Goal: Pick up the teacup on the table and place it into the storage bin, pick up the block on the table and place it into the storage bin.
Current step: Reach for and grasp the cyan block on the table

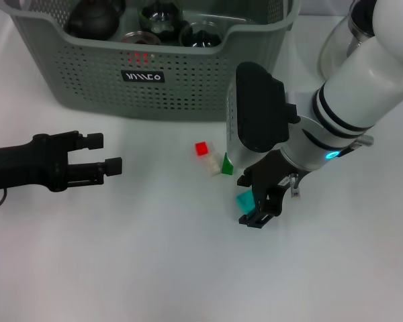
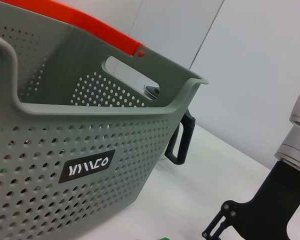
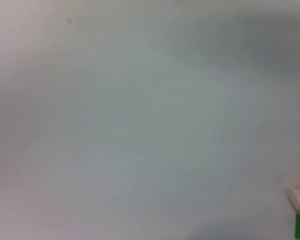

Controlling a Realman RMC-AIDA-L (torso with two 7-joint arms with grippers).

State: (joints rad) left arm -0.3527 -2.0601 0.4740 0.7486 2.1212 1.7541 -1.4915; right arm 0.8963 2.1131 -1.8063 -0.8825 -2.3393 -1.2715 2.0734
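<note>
Teal block [image 1: 244, 199] sits low on the white bench [image 1: 154, 268], right in the right gripper [image 1: 260, 201], whose black jaws stand on either side of it; whether they are actually pinching it, I cannot tell. The white right arm [image 1: 363, 87] slants down from the upper right to get there. Just beyond the teal one, a green block [image 1: 227, 166] and a cream block [image 1: 213, 165] lie touching each other, partly tucked under the arm's dark wrist housing, and a red block [image 1: 201, 148] sits just beside them, a little farther out. The right wrist view catches the cream and green pair at its edge, nothing but bare bench otherwise. Over on the left, the left gripper [image 1: 104, 154] hovers above the bench, jaws apart, nothing between them. Farther back stands the storage bin [image 1: 188, 87], grey-green and perforated, black label [image 1: 142, 76] facing us, with dark teaware [image 1: 94, 20] already inside. Beside it to the right, a glass carafe [image 1: 336, 47], its black handle [image 2: 182, 142] peeking round the bin in the left wrist view.
</note>
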